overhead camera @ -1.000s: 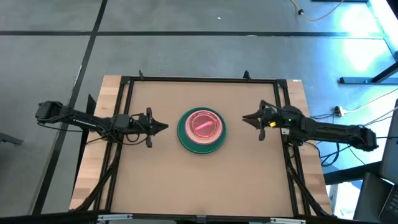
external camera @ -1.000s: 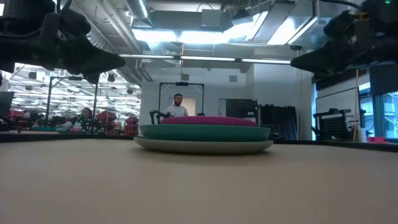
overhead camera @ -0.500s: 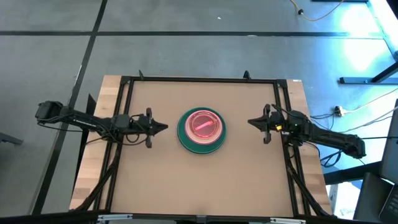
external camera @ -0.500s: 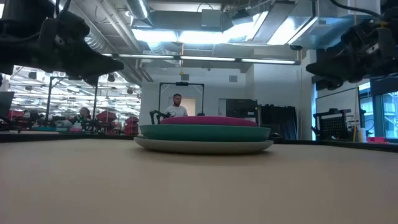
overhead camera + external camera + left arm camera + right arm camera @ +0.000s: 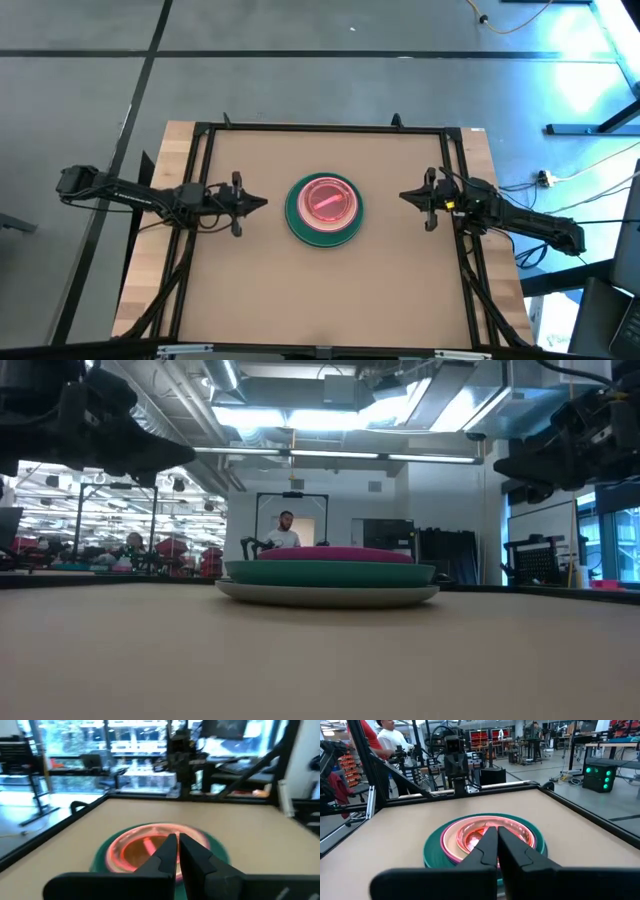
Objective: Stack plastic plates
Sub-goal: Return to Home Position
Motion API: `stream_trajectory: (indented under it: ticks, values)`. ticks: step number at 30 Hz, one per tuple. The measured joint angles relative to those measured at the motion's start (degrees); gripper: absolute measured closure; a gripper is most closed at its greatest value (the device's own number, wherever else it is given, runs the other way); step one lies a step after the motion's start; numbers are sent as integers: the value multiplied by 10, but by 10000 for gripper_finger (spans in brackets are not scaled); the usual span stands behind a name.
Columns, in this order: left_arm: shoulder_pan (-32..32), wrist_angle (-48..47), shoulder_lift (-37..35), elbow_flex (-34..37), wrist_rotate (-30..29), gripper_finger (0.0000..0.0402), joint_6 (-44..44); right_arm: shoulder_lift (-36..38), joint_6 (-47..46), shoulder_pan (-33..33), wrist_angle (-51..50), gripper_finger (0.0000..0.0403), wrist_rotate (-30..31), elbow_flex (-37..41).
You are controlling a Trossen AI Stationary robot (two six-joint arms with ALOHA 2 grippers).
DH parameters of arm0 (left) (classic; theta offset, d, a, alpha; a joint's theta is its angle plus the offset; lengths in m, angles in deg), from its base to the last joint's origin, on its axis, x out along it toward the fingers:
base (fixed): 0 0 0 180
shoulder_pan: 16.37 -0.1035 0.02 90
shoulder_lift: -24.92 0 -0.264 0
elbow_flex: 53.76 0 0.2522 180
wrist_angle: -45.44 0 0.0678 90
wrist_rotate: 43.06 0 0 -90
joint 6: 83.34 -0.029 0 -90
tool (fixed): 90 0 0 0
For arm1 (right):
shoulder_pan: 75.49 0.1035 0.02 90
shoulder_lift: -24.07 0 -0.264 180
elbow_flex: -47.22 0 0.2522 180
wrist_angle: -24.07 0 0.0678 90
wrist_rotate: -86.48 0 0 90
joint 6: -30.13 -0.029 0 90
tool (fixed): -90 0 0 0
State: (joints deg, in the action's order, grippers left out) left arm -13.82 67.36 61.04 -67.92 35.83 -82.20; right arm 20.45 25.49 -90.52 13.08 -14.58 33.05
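Note:
The plastic plates form one stack point(image 5: 324, 208) at the table's middle. In the low view a pale grey plate point(image 5: 328, 596) rests on the table, with a teal-green plate point(image 5: 330, 572) on it and a magenta one point(image 5: 335, 554) above. Pink and reddish smaller plates point(image 5: 512, 831) lie on top; from above, the teal-green plate shows around them. My left gripper point(image 5: 262, 204) hovers shut to the left of the stack, pointing at it, and shows shut in its wrist view point(image 5: 178, 842). My right gripper point(image 5: 403, 196) hovers shut to the right of the stack point(image 5: 497, 835). Both are off the table point(image 5: 185, 457) point(image 5: 500, 465).
A black rail frame point(image 5: 320, 128) runs around the tan table top, with wooden strips point(image 5: 150, 240) outside it. Bare table top lies near and far of the stack. In the room beyond, a person point(image 5: 286, 530) stands behind the far edge, and another person point(image 5: 390, 740) shows in the right wrist view.
My right gripper has drawn back from the stack toward the table's right edge, closing and staying level. The stack has not moved.

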Motion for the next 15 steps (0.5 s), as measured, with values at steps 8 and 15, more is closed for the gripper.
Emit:
stream_trajectory:
  ticks: [8, 15]
  values:
    - [0, -38, 2, 0, 3, 390, 2, 0, 0, 0, 1, 397, 0, 0]
    - [0, -30, -2, 0, -29, 390, 61, 0, 0, 0, 1, 397, 0, 0]
